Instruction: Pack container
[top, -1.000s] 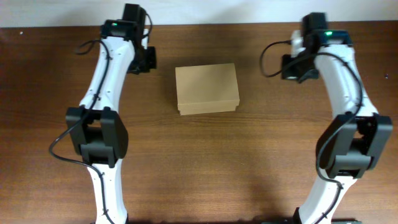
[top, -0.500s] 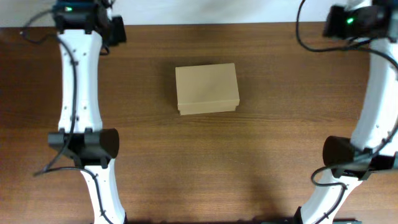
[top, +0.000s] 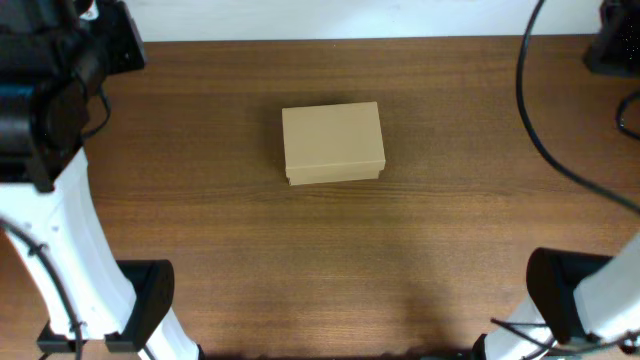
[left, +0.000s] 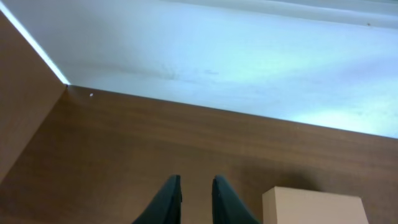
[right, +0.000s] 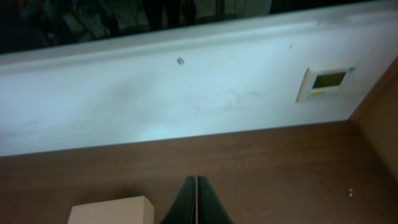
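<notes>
The container (top: 333, 143), a plain tan cardboard box with its lid down, lies on the wooden table (top: 420, 240) a little behind the middle. Its corner shows low in the left wrist view (left: 314, 206) and in the right wrist view (right: 111, 211). My left gripper (left: 196, 180) hangs high over the table, left of the box, its jaws slightly open with nothing between them. My right gripper (right: 196, 179) is up in the air to the right of the box, shut and empty. From overhead the raised arms show, at far left (top: 50, 90) and far right (top: 615, 40).
A white wall (left: 249, 56) runs behind the table's far edge, with a small panel (right: 328, 82) mounted on it at the right. The arm bases stand at the front left (top: 140, 300) and front right (top: 570, 300). A black cable (top: 540, 120) hangs at the right.
Both arms have lifted and swung outward towards the back corners, away from the box. The left jaws have parted a little. The box has not moved.
</notes>
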